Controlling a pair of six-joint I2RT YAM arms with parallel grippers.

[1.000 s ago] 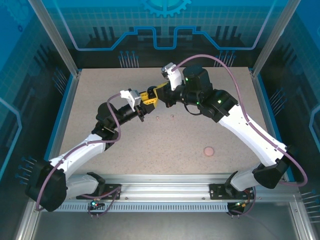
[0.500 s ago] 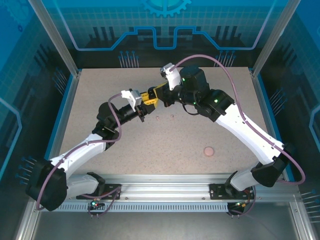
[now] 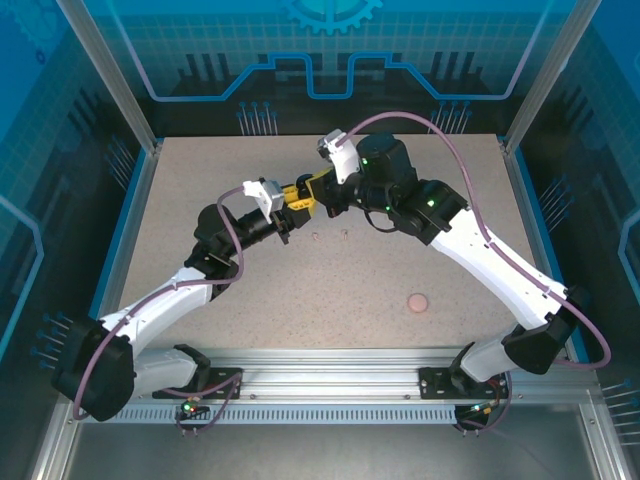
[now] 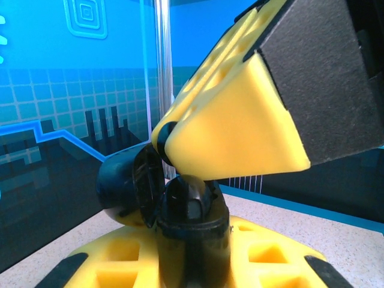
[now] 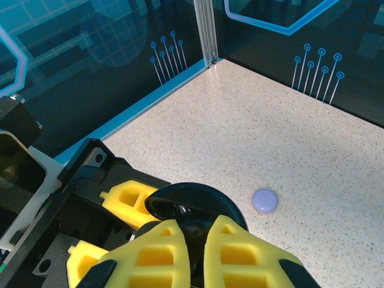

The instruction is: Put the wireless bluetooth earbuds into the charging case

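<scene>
Left claw (image 3: 292, 203) clamped on the black case (image 4: 192, 231), lid (image 4: 127, 189) open. Right claw (image 5: 197, 240) closed, tips at the case's open top; can't tell if they pinch an earbud. Two pale pink earbuds (image 3: 316, 237) lie on the worktop (image 3: 200, 180) near the case, not touching it.

black case (image 4: 192, 231): glossy plastic | lavender case (image 5: 264, 200): smooth | table (image 5: 318, 144): speckled, matt | rail (image 3: 330, 362): bare metal
</scene>
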